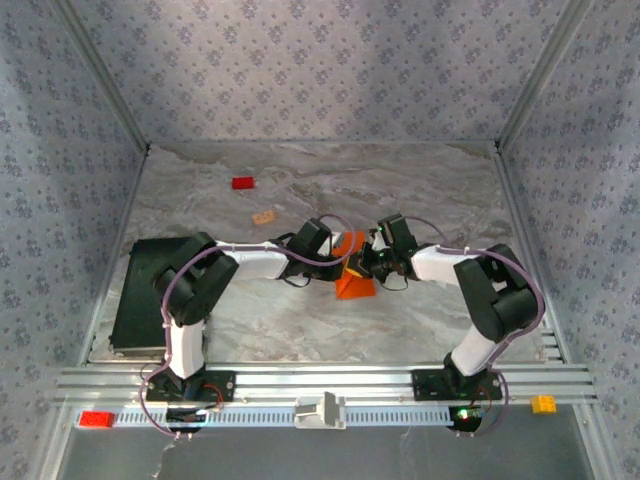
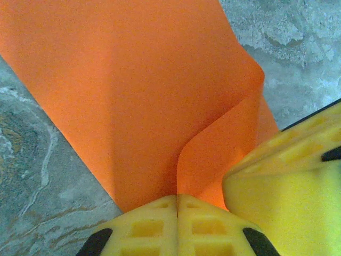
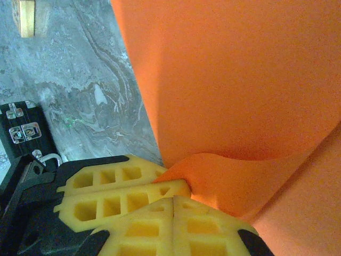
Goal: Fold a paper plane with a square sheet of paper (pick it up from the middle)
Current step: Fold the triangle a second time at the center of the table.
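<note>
Left gripper [image 2: 177,201]: you are pinching with it. Its yellow jaws are pressing flat together on an edge of the square sheet of paper [image 2: 133,90], and that edge is running straight into the seam between them.
Right gripper [image 3: 174,204]: its jaws are pressing together too, but the orange sheet is curling down into the left gripper's seam, so you are not gripping the paper on this side.
The two grippers: they are meeting almost tip to tip, with the right one sitting just to the right of your left fingertips and crowding against them.
Paper, from the left fingertips: it is spreading away ahead of them as one broad smooth panel, with a soft curl bending over just beyond the pinch and to its right.
Paper, from the right fingertips: it is rising ahead of them and to their right, and a rounded fold is bulging just above them.
Paper and table [image 1: 430,190]: orange is showing on both the far and the near side of the grippers from overhead — whether any corner is touching the marble, you cannot tell.
Small tan block [image 3: 26,16]: it is lying on the marble well ahead and left of the right fingertips, apart from the paper.
Small red block [image 1: 243,183]: it is sitting farther out than the tan one, left of the left gripper.
Black case [image 1: 145,290]: it is lying flat behind and left of the left gripper, beside that arm.
</note>
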Tool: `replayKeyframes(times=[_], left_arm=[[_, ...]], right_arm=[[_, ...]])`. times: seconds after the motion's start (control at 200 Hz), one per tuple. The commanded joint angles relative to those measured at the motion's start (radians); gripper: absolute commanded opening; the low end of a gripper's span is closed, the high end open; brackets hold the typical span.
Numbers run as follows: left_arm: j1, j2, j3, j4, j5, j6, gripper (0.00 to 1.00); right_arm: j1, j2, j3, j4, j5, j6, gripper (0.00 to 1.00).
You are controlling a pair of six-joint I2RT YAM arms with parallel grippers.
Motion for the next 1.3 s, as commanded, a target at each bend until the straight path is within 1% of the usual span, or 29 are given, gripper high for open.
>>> replayKeyframes(times=[0.0, 0.2, 0.365, 0.62, 0.765, 0.974, 1.074, 1.294], left_arm=[[0.004, 0.025, 0.004, -0.024, 0.014, 0.002, 0.00], [0.004, 0.026, 0.004, -0.028, 0.010, 0.007, 0.00], [0.004, 0.029, 0.006, -0.036, 0.009, 0.008, 0.00], [0.004, 0.031, 0.010, -0.042, 0.010, 0.011, 0.00], [0.004, 0.032, 0.011, -0.046, 0.009, 0.011, 0.00], [0.004, 0.035, 0.011, -0.050, 0.008, 0.013, 0.00], [0.004, 0.035, 0.011, -0.052, 0.010, 0.015, 0.00], [0.004, 0.037, 0.011, -0.057, 0.007, 0.017, 0.00]], right_arm=[[-0.003, 0.022, -0.013, 0.023, -0.007, 0.012, 0.00], [-0.015, 0.045, -0.063, 0.036, 0.015, 0.010, 0.00], [-0.023, 0.049, -0.086, 0.059, 0.009, 0.021, 0.00], [-0.032, -0.007, -0.007, 0.012, -0.010, 0.006, 0.00], [-0.052, 0.031, 0.018, -0.015, -0.002, -0.015, 0.00], [-0.078, 0.078, -0.022, -0.044, 0.056, -0.022, 0.00], [-0.089, 0.091, -0.034, -0.038, 0.062, -0.012, 0.00], [-0.106, 0.037, 0.006, -0.044, 0.009, -0.010, 0.00]])
